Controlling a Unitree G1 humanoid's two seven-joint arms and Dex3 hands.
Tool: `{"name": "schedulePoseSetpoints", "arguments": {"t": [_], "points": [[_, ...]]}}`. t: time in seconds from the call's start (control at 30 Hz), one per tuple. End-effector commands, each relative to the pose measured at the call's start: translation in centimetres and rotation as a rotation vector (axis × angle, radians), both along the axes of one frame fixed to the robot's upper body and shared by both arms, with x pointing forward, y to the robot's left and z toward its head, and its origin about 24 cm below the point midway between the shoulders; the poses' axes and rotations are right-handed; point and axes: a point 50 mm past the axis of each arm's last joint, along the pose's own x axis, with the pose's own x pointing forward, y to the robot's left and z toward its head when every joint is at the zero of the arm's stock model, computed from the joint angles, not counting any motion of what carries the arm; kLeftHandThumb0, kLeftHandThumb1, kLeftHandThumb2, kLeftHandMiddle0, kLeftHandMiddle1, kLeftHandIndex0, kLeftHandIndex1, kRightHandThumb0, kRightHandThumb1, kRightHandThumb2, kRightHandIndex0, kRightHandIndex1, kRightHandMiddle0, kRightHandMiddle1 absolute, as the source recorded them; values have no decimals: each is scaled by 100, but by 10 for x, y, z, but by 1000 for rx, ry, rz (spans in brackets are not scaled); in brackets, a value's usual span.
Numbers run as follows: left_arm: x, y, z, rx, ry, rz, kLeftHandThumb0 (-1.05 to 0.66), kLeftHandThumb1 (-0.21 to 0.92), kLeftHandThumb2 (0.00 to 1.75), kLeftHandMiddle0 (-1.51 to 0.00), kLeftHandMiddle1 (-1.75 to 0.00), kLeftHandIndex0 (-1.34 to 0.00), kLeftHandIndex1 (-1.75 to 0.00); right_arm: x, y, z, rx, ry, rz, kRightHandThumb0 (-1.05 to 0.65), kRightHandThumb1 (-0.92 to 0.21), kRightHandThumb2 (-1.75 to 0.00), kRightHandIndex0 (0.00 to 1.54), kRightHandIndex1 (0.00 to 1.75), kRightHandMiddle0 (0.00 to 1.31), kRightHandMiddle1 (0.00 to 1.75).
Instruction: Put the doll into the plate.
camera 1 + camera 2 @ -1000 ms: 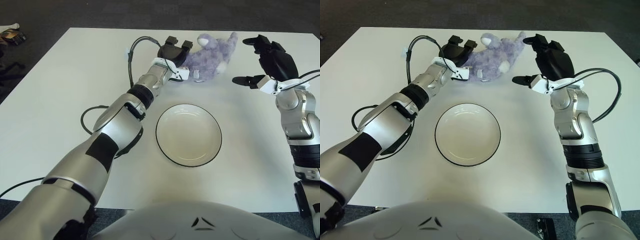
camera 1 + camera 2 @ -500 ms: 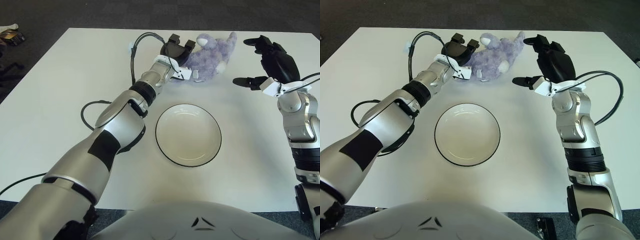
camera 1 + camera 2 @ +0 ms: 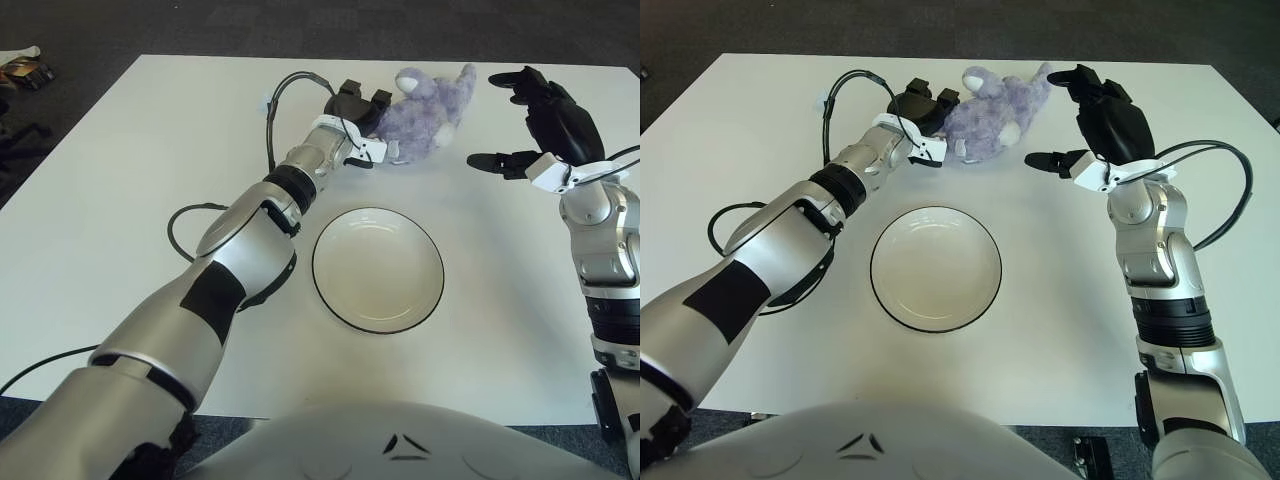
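left hand [image 3: 358, 108] at the purple doll [image 3: 428, 100], right hand [image 3: 1102, 125] spread beside it, plate [image 3: 378, 269] bare.
the doll lies on its side at the far edge of the white table [image 3: 130, 180], well beyond the plate. the left hand presses against the doll's left end, its dark fingers [image 3: 923, 98] at the plush, though i cannot tell if the grip has closed. the right hand is raised just right of the doll, fingers wide apart, holding nothing. the white, dark-rimmed plate sits nearer, at the table's middle.
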Motion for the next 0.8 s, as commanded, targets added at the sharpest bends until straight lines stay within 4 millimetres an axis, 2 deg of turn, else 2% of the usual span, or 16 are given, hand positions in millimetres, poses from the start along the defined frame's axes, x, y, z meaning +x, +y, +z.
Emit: {"name": "schedulePoseSetpoints", "arguments": {"t": [0.0, 0.07, 0.13, 0.23, 0.4, 0.57, 0.67, 0.77], "points": [[3, 4, 6, 3, 57, -3, -70, 40, 81, -6, -86, 0, -86, -3, -2, 1, 17, -3, -5, -93, -58, -55, 14, 90, 0, 75], [3, 3, 6, 11, 81, -9, -71, 41, 80, -5, -86, 0, -84, -3, -2, 1, 20, -3, -4, -93, -58, -55, 14, 91, 0, 76], [3, 3, 5, 20, 102, -12, -80, 50, 70, -5, -90, 0, -79, -3, -2, 1, 24, -3, -1, -94, -59, -55, 14, 91, 0, 78], [3, 4, 1, 30, 132, -11, -86, 55, 62, -5, -93, 0, -76, -4, -3, 2, 30, -2, 3, -94, -59, -55, 14, 92, 0, 80], [2, 5, -2, 31, 159, -10, -94, 64, 51, -7, -107, 0, -73, -4, -4, 2, 34, -5, -3, -96, -62, -53, 13, 95, 0, 80], [2, 5, -3, 26, 170, -3, -96, 66, 47, -11, -120, 0, -74, -5, -4, 2, 39, -6, -9, -97, -63, -52, 13, 97, 0, 80], [2, 5, -4, 19, 174, 5, -91, 66, 46, -22, -143, 0, -76, -6, -4, 2, 52, -6, -7, -97, -63, -51, 14, 98, 0, 81], [2, 4, -6, 8, 175, 14, -84, 61, 53, -35, -153, 0, -82, -8, -3, 3, 66, -3, 3, -97, -64, -50, 14, 98, 0, 82]]}}
